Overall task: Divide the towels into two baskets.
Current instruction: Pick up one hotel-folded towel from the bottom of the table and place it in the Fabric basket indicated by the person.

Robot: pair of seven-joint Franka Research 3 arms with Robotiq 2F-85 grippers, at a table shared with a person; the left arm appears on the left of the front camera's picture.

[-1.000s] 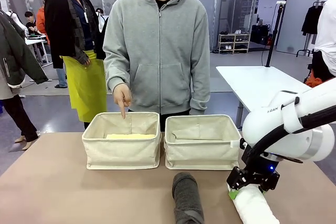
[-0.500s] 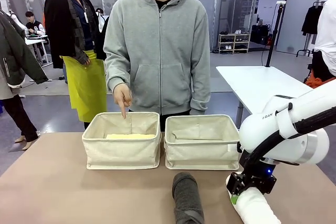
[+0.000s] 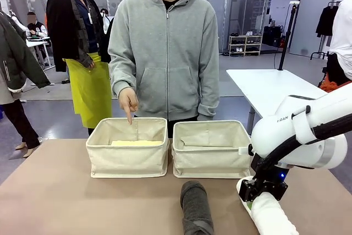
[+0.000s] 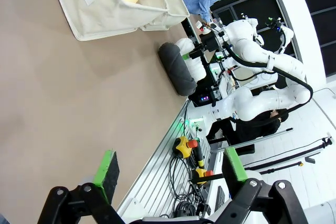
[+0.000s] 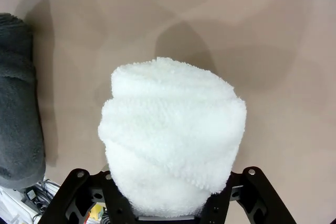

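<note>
Your right gripper (image 3: 254, 200) is clenching on the far end of the white towel (image 3: 272, 218), which is lying on the table (image 3: 66, 202) toward your right. The right basket (image 3: 212, 160) is standing just beyond the gripper. The dark grey towel (image 3: 196, 207) is lying alongside the white one, near but apart. The pale yellow towel (image 3: 137, 143) is resting inside the left basket (image 3: 127, 160), and a person's hand (image 3: 128, 102) is pointing down over that basket's far rim. Your left gripper (image 4: 170, 167) is hanging released, pads wide apart with nothing between them.

Front camera faces across the table (image 3: 55, 202); both wrist cameras, only the right one low, share the grey towel (image 3: 196, 210).
</note>
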